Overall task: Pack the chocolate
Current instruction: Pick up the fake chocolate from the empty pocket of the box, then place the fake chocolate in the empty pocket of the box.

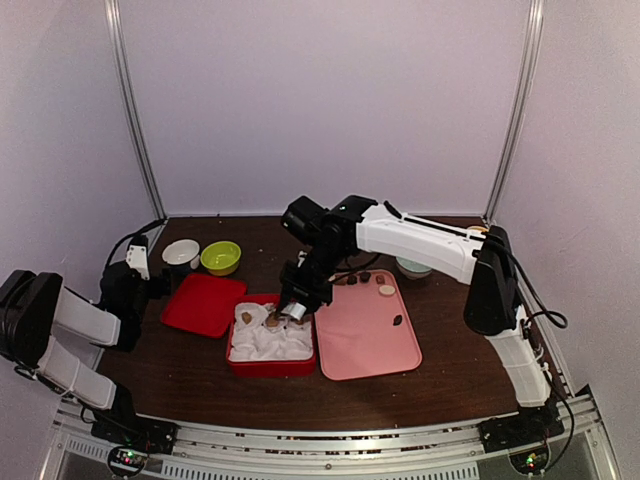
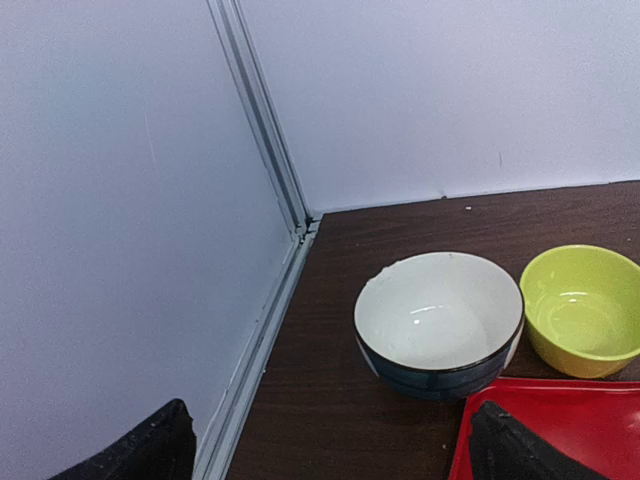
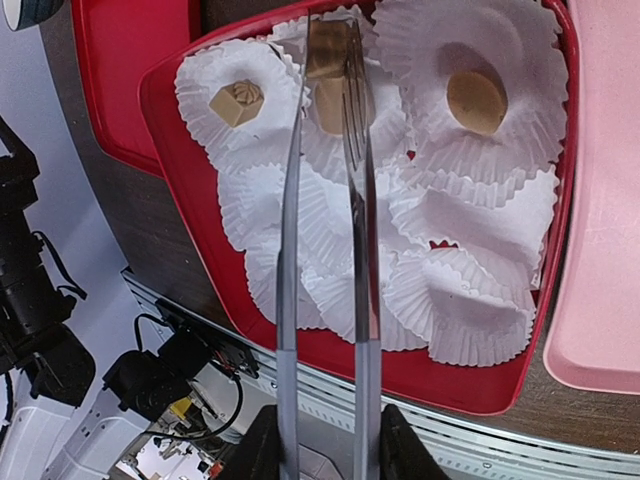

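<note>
The right gripper's (image 3: 330,445) jaws clamp long pale metal tongs (image 3: 355,250), pinching a light brown chocolate piece (image 3: 327,48) above a white pleated paper cup (image 3: 392,125), ready for dropping. The left gripper's (image 2: 330,432) jaws gape, idle.

White bowl (image 2: 440,320) beside green bowl (image 2: 583,312)

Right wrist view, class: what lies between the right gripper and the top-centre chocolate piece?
The metal tongs, held by the right gripper, their tips at the chocolate piece; the right wrist view shows it.
</note>
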Action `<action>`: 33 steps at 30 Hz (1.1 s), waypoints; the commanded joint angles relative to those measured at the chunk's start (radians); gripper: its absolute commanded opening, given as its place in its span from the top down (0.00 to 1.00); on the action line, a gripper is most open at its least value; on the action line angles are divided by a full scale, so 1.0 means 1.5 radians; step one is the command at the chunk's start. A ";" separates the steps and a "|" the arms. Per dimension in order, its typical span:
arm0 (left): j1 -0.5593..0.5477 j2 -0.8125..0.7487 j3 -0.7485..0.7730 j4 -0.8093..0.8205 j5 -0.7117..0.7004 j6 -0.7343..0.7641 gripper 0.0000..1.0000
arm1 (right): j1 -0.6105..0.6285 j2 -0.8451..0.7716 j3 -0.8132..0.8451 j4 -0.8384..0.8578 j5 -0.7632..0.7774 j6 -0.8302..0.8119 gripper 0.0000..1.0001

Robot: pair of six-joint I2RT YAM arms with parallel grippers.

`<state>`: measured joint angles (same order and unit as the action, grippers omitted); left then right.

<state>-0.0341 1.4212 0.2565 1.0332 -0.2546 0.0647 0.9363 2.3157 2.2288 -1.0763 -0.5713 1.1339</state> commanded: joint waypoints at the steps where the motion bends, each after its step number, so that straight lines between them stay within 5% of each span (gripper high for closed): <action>1: 0.005 -0.005 0.013 0.015 -0.002 -0.008 0.02 | -0.003 0.009 0.019 0.011 0.033 0.014 0.75; 19: 0.005 -0.004 0.013 0.016 -0.003 -0.008 0.02 | -0.003 -0.120 -0.061 0.016 0.068 0.017 0.78; 33: 0.004 -0.003 0.013 0.017 -0.003 -0.008 0.02 | 0.024 -0.108 -0.059 0.115 -0.097 -0.041 0.79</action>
<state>-0.0341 1.4212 0.2565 1.0225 -0.2546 0.0616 0.9478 2.1624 2.1342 -1.0100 -0.6067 1.1065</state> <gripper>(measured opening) 0.978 0.245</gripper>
